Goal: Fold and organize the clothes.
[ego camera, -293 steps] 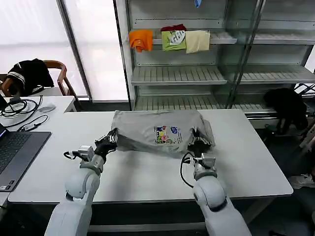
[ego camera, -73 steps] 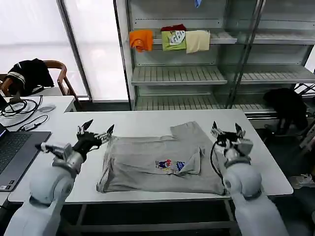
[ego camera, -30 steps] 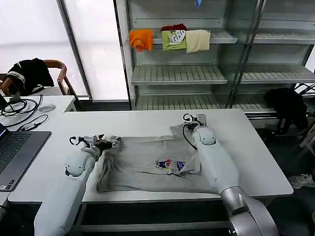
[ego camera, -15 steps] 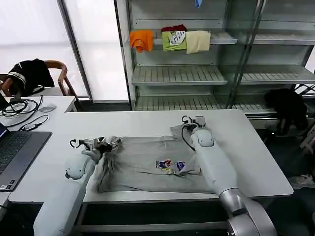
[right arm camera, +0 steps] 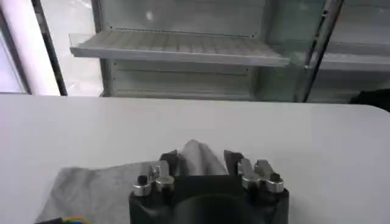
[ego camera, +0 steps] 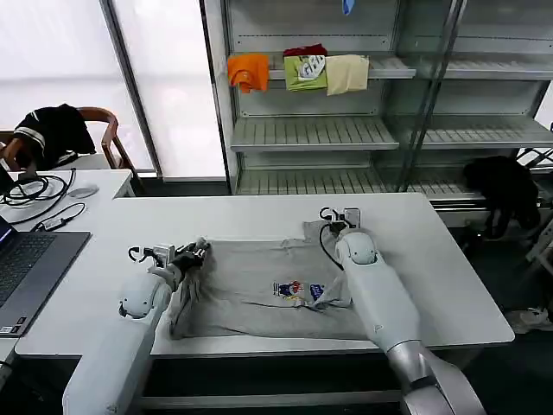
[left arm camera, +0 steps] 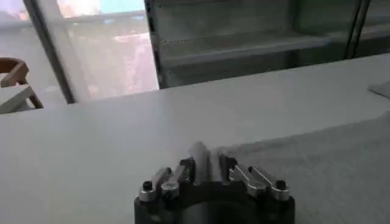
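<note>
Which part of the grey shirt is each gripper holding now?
The left gripper pinches the grey shirt at its far left corner; the right gripper pinches the far right edge, near the sleeve.

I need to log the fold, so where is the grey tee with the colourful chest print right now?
In the head view, the grey tee lies spread on the white table before the shelving, its far corners pinched by the left tool and right tool.

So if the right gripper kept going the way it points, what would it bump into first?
The right gripper pinches the shirt and points across the bare table; past its far edge, probably the shelf.
</note>
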`<state>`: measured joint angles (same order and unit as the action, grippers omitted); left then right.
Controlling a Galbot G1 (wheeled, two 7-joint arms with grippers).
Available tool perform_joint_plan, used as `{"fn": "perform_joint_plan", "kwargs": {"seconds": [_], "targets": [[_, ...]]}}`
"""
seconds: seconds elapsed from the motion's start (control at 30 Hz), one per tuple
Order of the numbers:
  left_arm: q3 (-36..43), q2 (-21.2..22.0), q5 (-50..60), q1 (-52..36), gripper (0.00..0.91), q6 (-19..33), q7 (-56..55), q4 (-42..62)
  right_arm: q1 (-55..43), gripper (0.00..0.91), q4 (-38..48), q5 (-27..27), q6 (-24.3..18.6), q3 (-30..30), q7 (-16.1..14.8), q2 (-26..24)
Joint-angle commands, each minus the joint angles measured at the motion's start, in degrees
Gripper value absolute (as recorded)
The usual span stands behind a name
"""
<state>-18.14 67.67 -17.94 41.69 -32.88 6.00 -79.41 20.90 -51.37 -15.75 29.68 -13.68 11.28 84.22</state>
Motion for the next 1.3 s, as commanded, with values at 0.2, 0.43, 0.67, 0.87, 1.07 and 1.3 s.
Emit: {"fn": "perform_joint_plan", "kwargs": {"seconds": [0.2, 0.43, 0.67, 0.87, 1.07, 1.3], "targets": [[-1.0, 0.5, -0.7, 0.0, 0.01, 1.4, -0.9, -1.2, 5.3, 0.0, -10.8, -2.4, 1.4, -0.8, 1.2, -0.7], [-2.1, 0.3, -2.1, 0.9, 0.01, 3.4, -1.8, -5.4, 7.8, 0.0, -23.0, -2.5, 2.0, -2.3, 1.9, -0.8], [-3.2, -0.8, -3.4, 3.2, 0.01, 4.4, -1.9, -10.8, 9.4, 0.0, -30.2, -0.9, 2.2, -3.4, 2.1, 0.1], [-4.4, -2.4, -3.4, 5.8, 0.01, 5.4, -1.8, -13.7, 11.8, 0.0, -36.7, -0.8, 3.1, -4.5, 2.7, -0.2], [-5.6, -3.7, -3.4, 8.8, 0.01, 6.1, -1.7, -16.9, 17.8, 0.0, -43.8, -0.8, 3.5, -5.8, 3.1, -0.5], [-7.3, -4.3, -3.3, 13.7, 0.01, 6.3, -1.7, -21.5, 24.8, 0.0, -51.1, -1.1, 3.5, -6.1, 3.3, -3.1]]}}
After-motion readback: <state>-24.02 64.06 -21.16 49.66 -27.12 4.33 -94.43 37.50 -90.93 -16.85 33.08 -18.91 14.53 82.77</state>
